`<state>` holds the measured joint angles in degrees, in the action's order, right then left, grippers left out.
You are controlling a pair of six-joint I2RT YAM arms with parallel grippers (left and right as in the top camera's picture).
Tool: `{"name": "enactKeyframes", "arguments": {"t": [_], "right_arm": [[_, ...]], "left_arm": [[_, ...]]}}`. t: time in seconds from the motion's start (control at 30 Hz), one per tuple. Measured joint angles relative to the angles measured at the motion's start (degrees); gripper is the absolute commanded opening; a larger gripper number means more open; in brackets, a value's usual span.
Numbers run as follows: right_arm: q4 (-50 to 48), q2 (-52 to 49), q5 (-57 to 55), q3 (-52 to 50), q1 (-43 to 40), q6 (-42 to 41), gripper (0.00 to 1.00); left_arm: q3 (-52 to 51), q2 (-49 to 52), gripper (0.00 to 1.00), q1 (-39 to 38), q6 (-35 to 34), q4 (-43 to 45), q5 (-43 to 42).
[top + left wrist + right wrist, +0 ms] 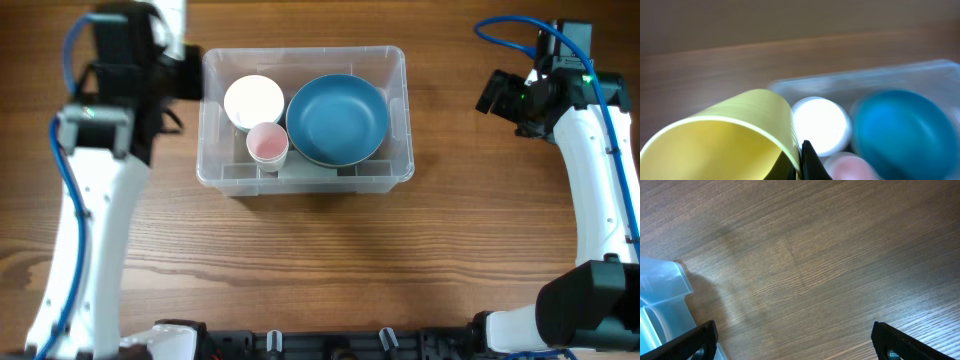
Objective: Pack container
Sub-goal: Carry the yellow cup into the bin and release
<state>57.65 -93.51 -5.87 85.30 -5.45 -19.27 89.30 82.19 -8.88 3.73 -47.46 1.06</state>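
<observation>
The container (300, 52) sits on the table (320, 260) toward 12 o'clock, holding a white bowl (253, 100), a blue bowl (337, 118) and a pink cup (268, 146). At its 10 o'clock the left tool (799, 162) pinches a yellow cup (725, 135) by its wall. I'd clear the rim first, then nest it in the pink cup. Only the left wrist view shows that cup. The right tool (793, 330), at 3 o'clock, is spread and empty.

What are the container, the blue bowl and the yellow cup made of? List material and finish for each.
The container: clear glossy plastic; the grain of the table shows through its walls. The blue bowl: smooth, softly sheened, probably plastic or melamine, possibly ceramic. The yellow cup: thin-walled, likely plastic; blur hides the finish.
</observation>
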Motion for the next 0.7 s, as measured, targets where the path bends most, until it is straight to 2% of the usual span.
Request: {"name": "enactKeyframes", "arguments": {"t": [0.17,0.3,0.7], "right_arm": [[-0.02,0.0,0.02,0.0,0.0,0.02,1.0],[-0.02,0.0,0.0,0.0,0.0,0.0,1.0],[-0.02,0.0,0.0,0.0,0.0,0.0,1.0]], "left_arm": [[0.2,-1.27,0.04,-12.31,-2.86,-11.3,-0.52],[0.2,1.33,0.04,-17.68,-3.67,-16.39,-0.57],[0.2,9.9,0.04,-18.62,-4.55,-16.44,-0.55]]}}
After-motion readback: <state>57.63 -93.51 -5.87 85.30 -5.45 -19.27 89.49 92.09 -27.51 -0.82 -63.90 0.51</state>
